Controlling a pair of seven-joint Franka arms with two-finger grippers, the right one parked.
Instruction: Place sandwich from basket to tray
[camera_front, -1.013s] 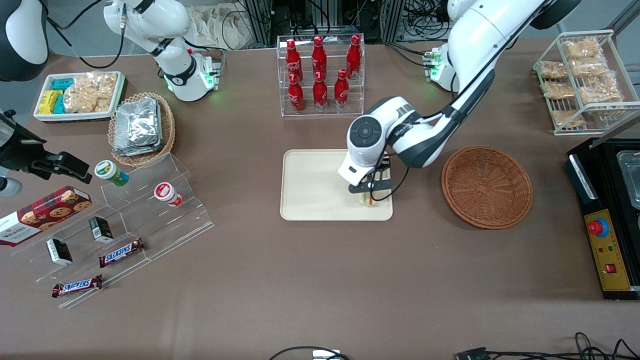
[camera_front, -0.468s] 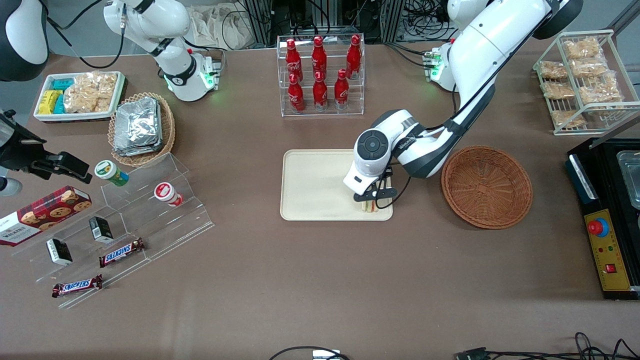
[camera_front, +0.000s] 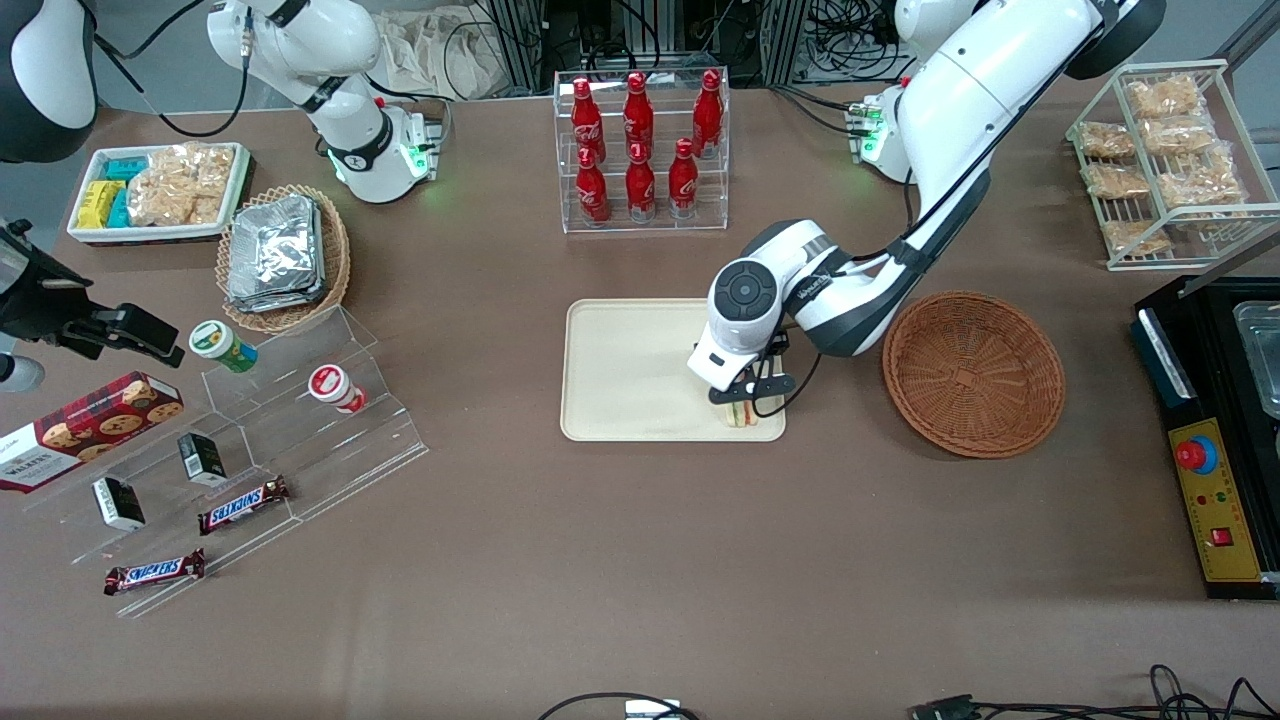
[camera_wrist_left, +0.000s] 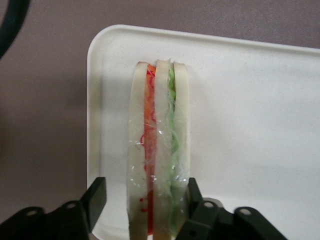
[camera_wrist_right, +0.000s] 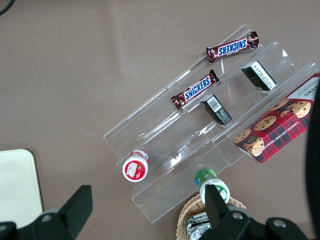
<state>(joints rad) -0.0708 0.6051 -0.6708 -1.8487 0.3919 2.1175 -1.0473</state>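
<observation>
The sandwich (camera_front: 741, 414) (camera_wrist_left: 157, 150), a clear-wrapped wedge of white bread with red-orange and green filling, stands on edge on the cream tray (camera_front: 620, 370) (camera_wrist_left: 250, 125), in the tray corner nearest the front camera and the basket. My left gripper (camera_front: 745, 398) (camera_wrist_left: 145, 190) straddles it from above and is open: one finger touches the bread on the green side, while a gap shows between the other finger and the bread. The reddish-brown wicker basket (camera_front: 973, 372) lies beside the tray, toward the working arm's end, with nothing in it.
A clear rack of red bottles (camera_front: 640, 150) stands farther from the front camera than the tray. A tan basket of foil packets (camera_front: 283, 255), a white snack tray (camera_front: 160, 190) and an acrylic step stand (camera_front: 300, 420) lie toward the parked arm's end. A wire rack (camera_front: 1165, 160) and a black control box (camera_front: 1215, 430) are past the basket.
A second ago the gripper held the sandwich a little above the tray. It has come down into the tray corner, and the sandwich now rests on the tray.
</observation>
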